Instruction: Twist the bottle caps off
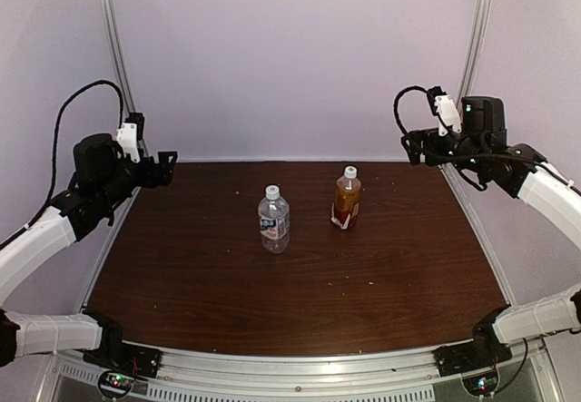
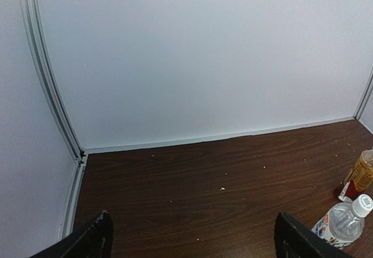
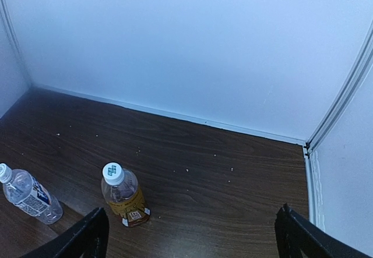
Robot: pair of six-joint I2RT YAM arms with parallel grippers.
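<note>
Pale bare walls (image 1: 290, 57) close round a dark wood-grain surface (image 1: 182, 275), and near its middle stand the two things I am after. The small clear plastic bottle with a white-and-blue label (image 1: 273, 225) stands upright, ahead of my left end effector (image 2: 192, 243) and off to its right, with its tiny round white plastic screw cap (image 1: 271, 190) on. The small plastic bottle of amber liquid with a red-and-white label (image 1: 346, 204) stands near it, not touching, ahead of my right end effector (image 3: 192, 234) and off to its left. Its own white cap (image 1: 350, 172), which has a small mark on top, is also on.

I judge both bottles light and thin-walled: they should dent under a hard squeeze and tip easily. I cannot tell how full the clear one is. The amber one looks fuller, so steadier. The plastic is probably slick, the labels a little less so. The caps are stiff but very small, which leaves little to pinch. I would take a bottle around its labelled body with one end effector and pinch its cap across the width with the other, from above.

Both end effectors are spread wide and hold nothing. They hang raised, well apart from the bottles.

The surface looks smooth and hard, with pale crumbs (image 2: 222, 188) scattered on it, so an unheld bottle would likely skid or spin. Grey metal rails (image 1: 113, 48) run up the back corners, close to each end effector.
</note>
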